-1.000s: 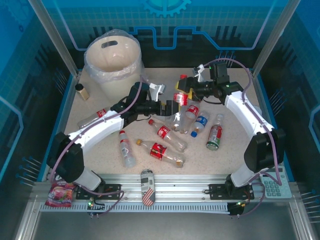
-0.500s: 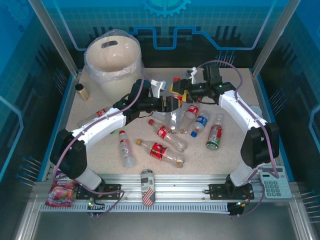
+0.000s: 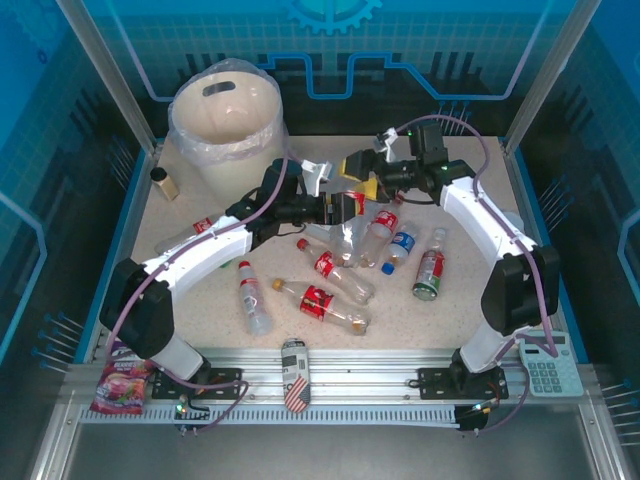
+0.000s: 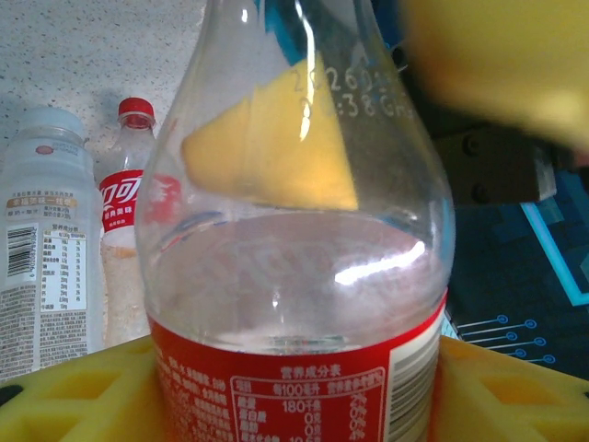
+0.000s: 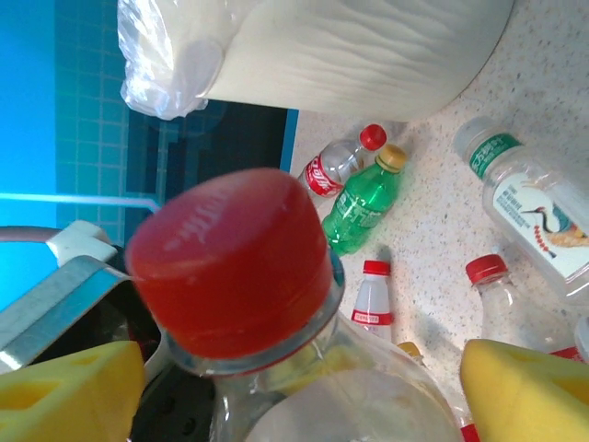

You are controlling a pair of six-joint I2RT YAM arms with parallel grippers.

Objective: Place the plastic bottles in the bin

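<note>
A clear red-labelled plastic bottle (image 4: 294, 387) with a red cap (image 5: 230, 258) hangs above the middle of the table, and my left gripper (image 4: 294, 401) is shut on its labelled body, yellow pads (image 4: 74, 396) against both sides. My right gripper (image 5: 304, 396) is open around the bottle's neck, its yellow pads (image 5: 64, 387) standing off it. From above, the left gripper (image 3: 343, 208) and right gripper (image 3: 362, 182) meet at this bottle (image 3: 356, 202). The cream bin (image 3: 230, 165) stands at the back left. Several more plastic bottles (image 3: 328, 264) lie on the table, among them a green bottle (image 5: 363, 203).
A small brown jar (image 3: 165, 183) stands left of the bin. A patterned can (image 3: 294, 372) lies on the front rail, a snack bag (image 3: 120, 385) at the front left and a calculator (image 3: 545, 365) at the front right. Bottles (image 3: 405, 243) lie under both grippers.
My left gripper has closed on the bottle that the right gripper carried over. The right gripper's jaws have spread off it, and the right arm moved left.
</note>
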